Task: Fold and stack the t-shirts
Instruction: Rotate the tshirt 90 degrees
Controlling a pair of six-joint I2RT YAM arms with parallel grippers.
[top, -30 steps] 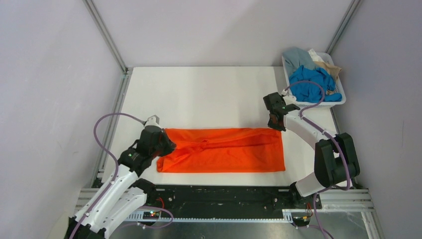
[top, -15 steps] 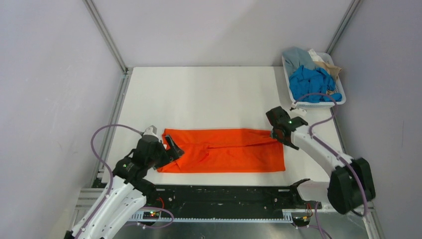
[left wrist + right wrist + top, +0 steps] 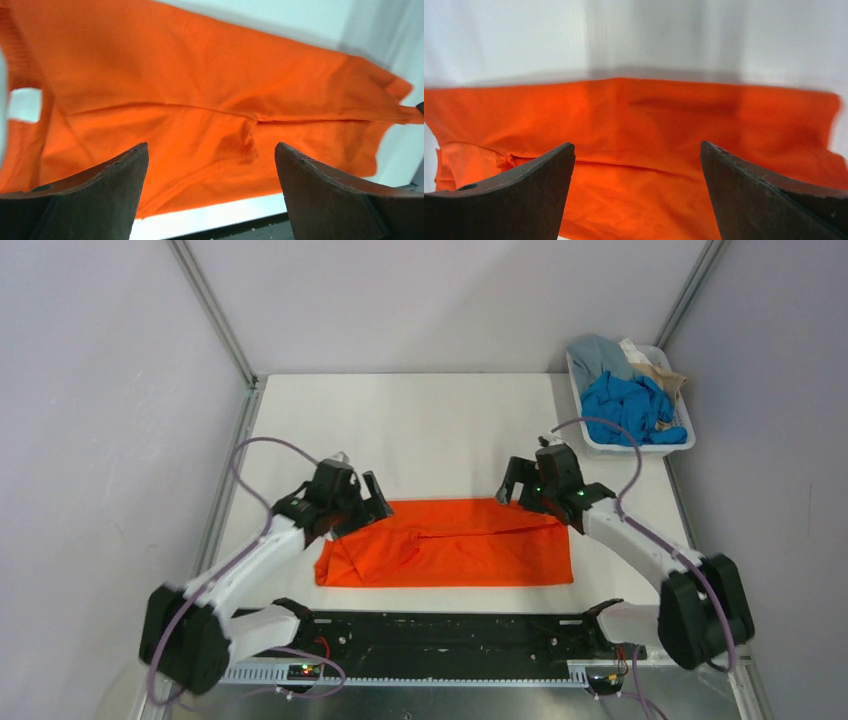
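Note:
The orange t-shirt [image 3: 445,545] lies flat near the table's front edge, folded into a long band with a crease along its length. My left gripper [image 3: 377,502] hovers open over the band's far left corner, and the left wrist view shows the orange cloth [image 3: 200,90] below its spread jaws [image 3: 211,146], nothing held. At the far right corner my right gripper [image 3: 512,492] is also open; its jaws [image 3: 636,145] stand wide above the cloth [image 3: 649,115]. A bright blue t-shirt [image 3: 625,405], a grey-blue one [image 3: 598,352] and a beige one [image 3: 660,375] are bundled in the basket.
The white plastic basket [image 3: 640,448] stands at the table's back right corner. Bare white tabletop [image 3: 420,430] lies beyond the orange band. Metal frame posts and grey walls close in the left, right and back sides.
Both grippers went from shut to open and let go of the orange cloth. Both grippers now sit over its far corners, turned toward its middle.

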